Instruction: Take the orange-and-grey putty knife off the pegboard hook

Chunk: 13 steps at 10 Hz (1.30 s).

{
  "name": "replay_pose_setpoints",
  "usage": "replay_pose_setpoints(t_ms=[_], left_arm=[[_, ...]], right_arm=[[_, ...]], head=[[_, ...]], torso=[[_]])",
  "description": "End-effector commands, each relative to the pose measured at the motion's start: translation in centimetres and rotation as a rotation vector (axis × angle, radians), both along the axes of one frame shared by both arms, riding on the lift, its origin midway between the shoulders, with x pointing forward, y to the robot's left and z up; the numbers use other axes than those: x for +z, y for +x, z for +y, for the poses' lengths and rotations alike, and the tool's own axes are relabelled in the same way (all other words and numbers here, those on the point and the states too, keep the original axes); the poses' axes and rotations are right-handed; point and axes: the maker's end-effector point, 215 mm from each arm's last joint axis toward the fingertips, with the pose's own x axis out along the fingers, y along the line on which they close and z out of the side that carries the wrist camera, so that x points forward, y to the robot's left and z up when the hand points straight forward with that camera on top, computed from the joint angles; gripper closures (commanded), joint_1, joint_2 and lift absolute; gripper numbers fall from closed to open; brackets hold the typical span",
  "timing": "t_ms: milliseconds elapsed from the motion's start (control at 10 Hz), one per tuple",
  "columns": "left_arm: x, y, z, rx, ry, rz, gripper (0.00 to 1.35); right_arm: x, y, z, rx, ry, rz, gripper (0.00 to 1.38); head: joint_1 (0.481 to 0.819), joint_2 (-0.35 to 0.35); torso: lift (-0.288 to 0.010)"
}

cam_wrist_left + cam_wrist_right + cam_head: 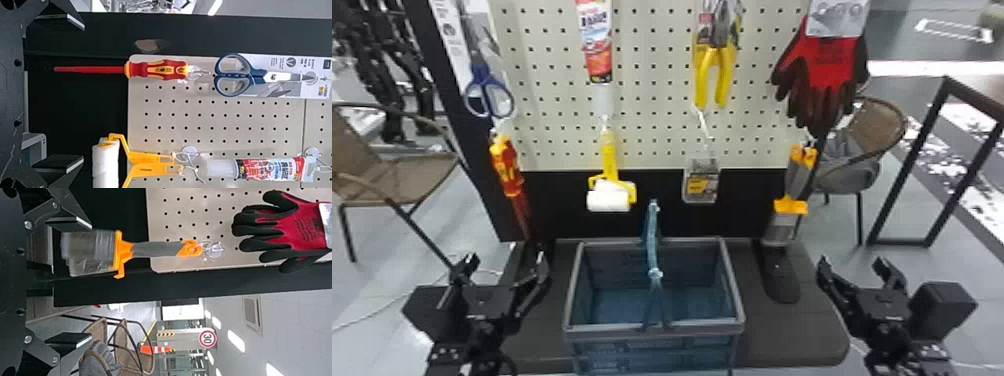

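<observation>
Right pincer [89,281], two flat black fingers: spread apart, nothing between them. Target is the putty knife with grey handle, orange collar and orange hanging end [152,249], blade in clear plastic wrap. It hangs blade-down, with its end on the clear plastic-and-wire hook [213,249] at the pegboard's [652,150] lower right corner. No contact that I can see.

Further out: red-and-black work gloves [824,75] hang above it; blue-grey plastic basket [652,328] sits below the board. Left pincer [506,258], also spread and empty, is on the screwdriver side, by the red-and-yellow screwdriver [508,167].

Status: zero done, knife on its hook. Left to do: line up the right pincer, close on the handle, work the end free, clear the board. My read: the loop could snag, and the loose wrap looks like a poor grip.
</observation>
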Motion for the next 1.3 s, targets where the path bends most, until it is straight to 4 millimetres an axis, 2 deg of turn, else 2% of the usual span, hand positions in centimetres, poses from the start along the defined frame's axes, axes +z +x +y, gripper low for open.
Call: replay_pose_setpoints(t_ms=[0, 800, 1200], left_arm=[[0.0, 0.0, -0.1, -0.001, 0.000, 0.000, 0.12], [0.1, -0.2, 0.2, 0.003, 0.003, -0.005, 0.12], [0.1, -0.2, 0.1, 0.002, 0.001, -0.007, 0.12]], right_arm=[[0.3, 0.1, -0.1, -0.004, 0.002, -0.011, 0.30], [0.3, 0.4, -0.3, -0.010, 0.029, -0.016, 0.30], [1.1, 1.3, -0.4, 0.001, 0.038, -0.004, 0.30]], head=[[0.549, 0.000], [0.549, 0.000], [0.549, 0.000]], torso=[[-0.100], [-0.100], [-0.100]])
